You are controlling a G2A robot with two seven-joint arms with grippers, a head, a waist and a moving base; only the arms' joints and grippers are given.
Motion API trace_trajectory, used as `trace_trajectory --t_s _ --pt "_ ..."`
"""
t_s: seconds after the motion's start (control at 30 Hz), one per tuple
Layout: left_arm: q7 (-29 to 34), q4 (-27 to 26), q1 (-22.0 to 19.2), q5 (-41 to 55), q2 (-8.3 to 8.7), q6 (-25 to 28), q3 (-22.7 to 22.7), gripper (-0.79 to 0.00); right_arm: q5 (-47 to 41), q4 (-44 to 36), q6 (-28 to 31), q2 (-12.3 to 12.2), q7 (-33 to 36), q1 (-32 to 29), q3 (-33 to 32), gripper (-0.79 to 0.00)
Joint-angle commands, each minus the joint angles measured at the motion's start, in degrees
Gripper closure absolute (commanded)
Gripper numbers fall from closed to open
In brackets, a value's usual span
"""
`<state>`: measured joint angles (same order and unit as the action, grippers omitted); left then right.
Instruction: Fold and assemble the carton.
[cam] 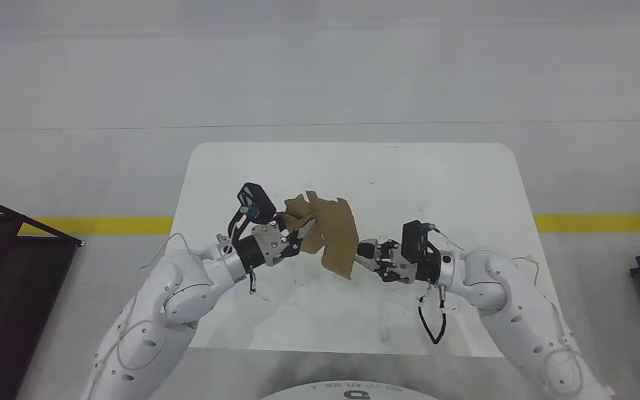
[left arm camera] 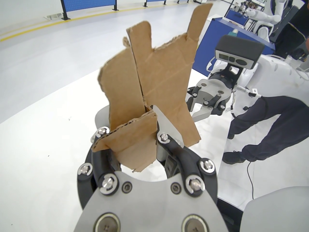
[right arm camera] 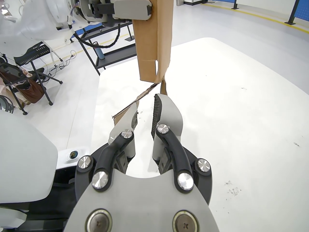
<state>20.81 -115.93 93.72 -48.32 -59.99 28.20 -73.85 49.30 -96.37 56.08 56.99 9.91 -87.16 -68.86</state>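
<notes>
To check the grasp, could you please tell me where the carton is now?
In the top view the carton hangs above the middle of the table, clamped in the left jaws, right jaws open beside it.

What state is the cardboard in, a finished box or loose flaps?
Unassembled: the carton is a ragged, partly bent sheet, flaps splayed, clamped in the left gripper.

White glossy arms (cam: 170,300), black cables (cam: 432,325), grey jaws, black linkages (right arm camera: 172,146), silver screws (right arm camera: 84,162).

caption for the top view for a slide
Left claw holds the carton over the table; right claw open beside it.
</notes>
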Motion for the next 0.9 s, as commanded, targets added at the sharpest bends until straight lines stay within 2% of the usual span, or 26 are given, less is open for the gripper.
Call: trace_trajectory --t_s 0.0,0.47,0.87 --pt "-0.06 0.08 -0.07 0.07 0.01 -0.05 -0.04 0.000 -1.46 0.60 1.38 -0.07 -0.09 0.11 0.10 -0.203" --pt "0.11 0.35 -0.48 0.56 0.12 0.19 -0.06 0.000 -5.34 2.36 1.17 -0.53 3.01 2.44 1.89 -0.237" --pt "0.38 0.45 -0.94 0.72 0.13 0.34 0.67 0.000 -5.09 2.48 -3.31 0.60 5.03 7.33 6.98 -0.151"
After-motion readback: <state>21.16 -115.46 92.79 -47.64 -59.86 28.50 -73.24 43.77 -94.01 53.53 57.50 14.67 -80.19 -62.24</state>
